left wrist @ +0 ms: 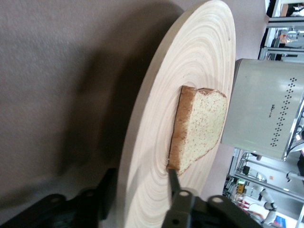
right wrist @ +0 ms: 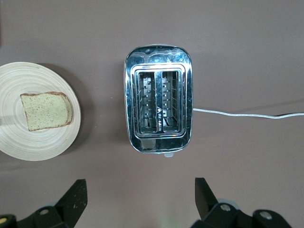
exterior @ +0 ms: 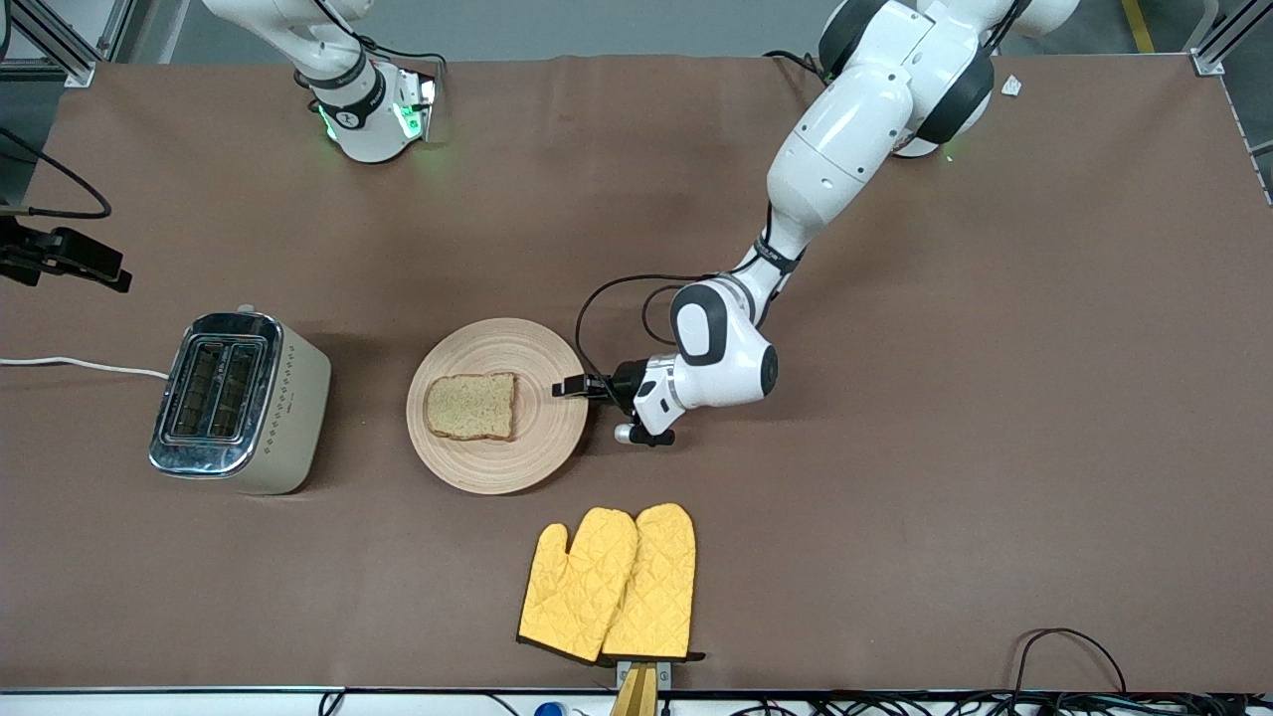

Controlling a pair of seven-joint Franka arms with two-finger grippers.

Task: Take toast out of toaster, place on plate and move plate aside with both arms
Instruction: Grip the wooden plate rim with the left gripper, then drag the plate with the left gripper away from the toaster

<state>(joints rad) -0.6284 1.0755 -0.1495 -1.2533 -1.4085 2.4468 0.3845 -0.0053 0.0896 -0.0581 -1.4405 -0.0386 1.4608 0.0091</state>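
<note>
Left gripper [exterior: 569,387] straddles the plate [exterior: 467,467] rim at the left arm's end, one finger above, one below. We see toast [exterior: 471,406] lying on it; right gripper [right wrist: 137,197] hangs wide open above the empty toaster [exterior: 239,403].

A brown surface [exterior: 995,447] fills most of the front view. Two yellow quilted oven mitts [exterior: 609,585] lie side by side on it at the lower centre of the frame, overlapping slightly, cuffs toward the bottom edge and the left one's thumb pointing to the frame's top. A black clamp-like device [exterior: 62,257] with a dark cable sits at the left edge of the frame, partly over the surface. A small white scrap [exterior: 1011,87], possibly paper or tape, lies in the upper right corner. Loose black cables [exterior: 1069,656] loop along the bottom right edge. Metal frame posts [exterior: 1208,55] stand at the upper corners.
</note>
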